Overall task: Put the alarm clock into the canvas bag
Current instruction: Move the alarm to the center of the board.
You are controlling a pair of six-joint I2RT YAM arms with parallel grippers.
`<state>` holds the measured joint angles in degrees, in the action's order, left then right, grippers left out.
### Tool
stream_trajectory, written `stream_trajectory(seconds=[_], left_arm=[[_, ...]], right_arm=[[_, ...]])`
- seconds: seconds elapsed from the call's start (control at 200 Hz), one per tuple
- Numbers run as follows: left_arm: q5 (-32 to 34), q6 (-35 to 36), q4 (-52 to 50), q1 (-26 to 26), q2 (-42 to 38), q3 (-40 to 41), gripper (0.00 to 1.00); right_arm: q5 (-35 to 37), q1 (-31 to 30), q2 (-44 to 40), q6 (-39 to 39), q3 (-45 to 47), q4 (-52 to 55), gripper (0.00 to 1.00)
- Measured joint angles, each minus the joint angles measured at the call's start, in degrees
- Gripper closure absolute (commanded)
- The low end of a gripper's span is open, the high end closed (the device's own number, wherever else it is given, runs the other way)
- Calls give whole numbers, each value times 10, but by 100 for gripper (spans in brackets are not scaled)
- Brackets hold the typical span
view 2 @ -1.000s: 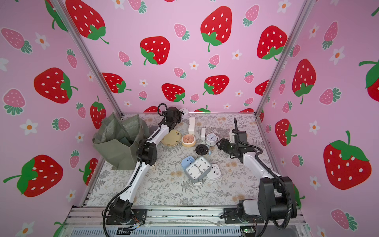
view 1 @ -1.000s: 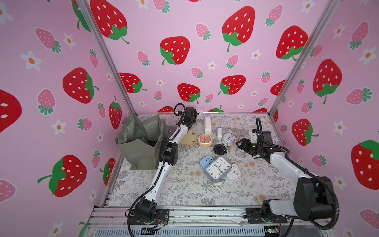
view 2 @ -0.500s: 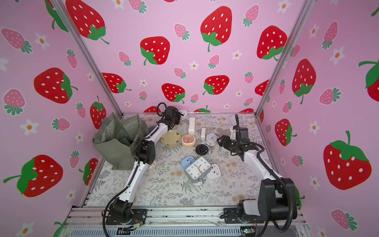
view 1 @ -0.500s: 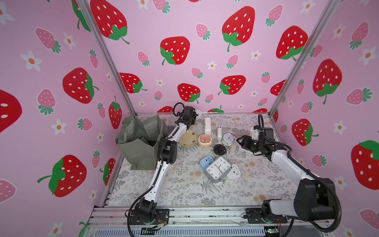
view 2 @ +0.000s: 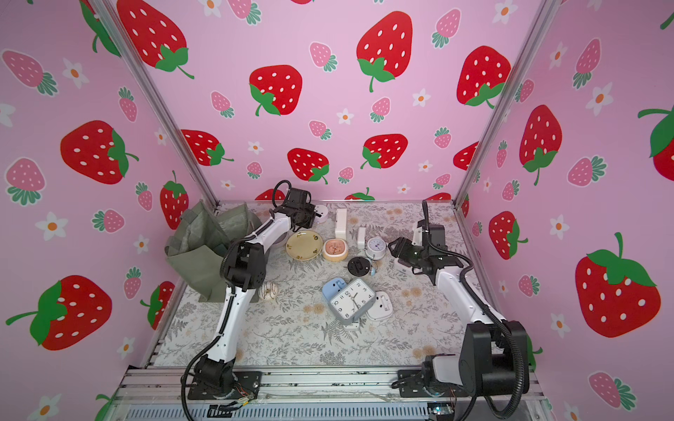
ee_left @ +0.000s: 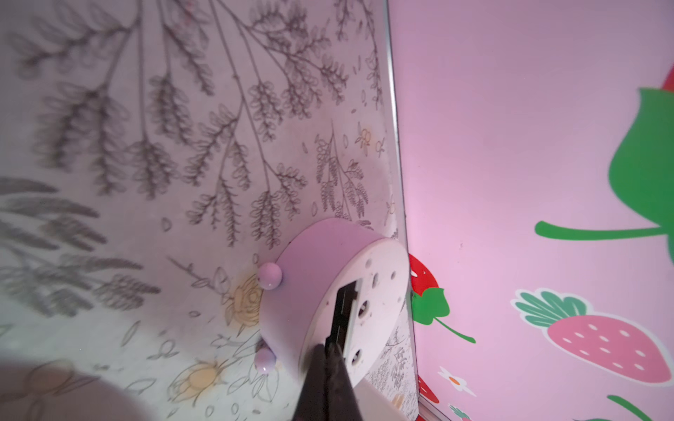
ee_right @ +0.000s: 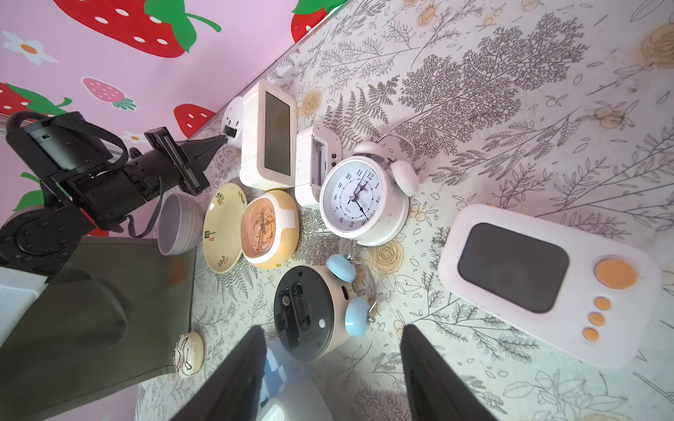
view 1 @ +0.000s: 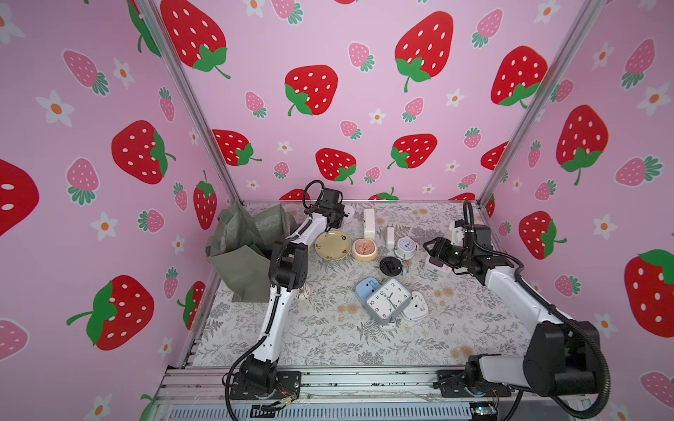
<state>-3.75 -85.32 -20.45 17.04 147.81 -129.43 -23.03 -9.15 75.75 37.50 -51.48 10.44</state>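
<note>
A round white alarm clock [ee_left: 328, 262] with lilac ball feet stands by the back wall, seen from behind; it also shows in both top views [view 1: 349, 213] [view 2: 321, 212]. My left gripper [ee_left: 330, 348] is shut, and its tips rest against the black battery slot in the clock's back. The right wrist view shows the same left gripper [ee_right: 221, 139] at that clock [ee_right: 233, 118]. The olive-grey canvas bag [view 1: 244, 255] [view 2: 198, 255] stands open at the back left, beside the left arm. My right gripper [ee_right: 333, 328] [view 1: 427, 248] hangs open and holds nothing, over the table on the right.
Several other clocks lie mid-table: a white twin-bell clock [view 1: 406, 248], a black-backed one with blue bells [view 1: 391, 266], a grey square one [view 1: 388, 300] and a white digital one with orange buttons [ee_right: 547, 284]. A yellow plate [view 1: 333, 245], grey bowl [ee_right: 178, 227] and doughnut [view 2: 268, 291] sit near the bag.
My right gripper has risen a little and stays open. The left gripper has clearly shifted at the round clock.
</note>
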Motion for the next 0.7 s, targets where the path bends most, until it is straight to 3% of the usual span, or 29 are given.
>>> stream_trajectory(seconds=[0.31,0.44,0.485,0.57,0.7], left_arm=[[-18,30,-44,-4,-83,111,100],[-30,68,-90,-8,-69,76,100],[-35,83,-114,-9,-50,30,96],[-48,112,-131,-14,-29,-41,78],[-59,129,-136,-23,-58,-47,58]], right_arm=[[1,1,-16,3,0,-3,38],[6,1,-20,-1,0,-14,38],[7,1,-20,-5,0,-17,36],[12,1,-20,-18,0,-21,36],[20,1,-20,-34,-3,-22,35]])
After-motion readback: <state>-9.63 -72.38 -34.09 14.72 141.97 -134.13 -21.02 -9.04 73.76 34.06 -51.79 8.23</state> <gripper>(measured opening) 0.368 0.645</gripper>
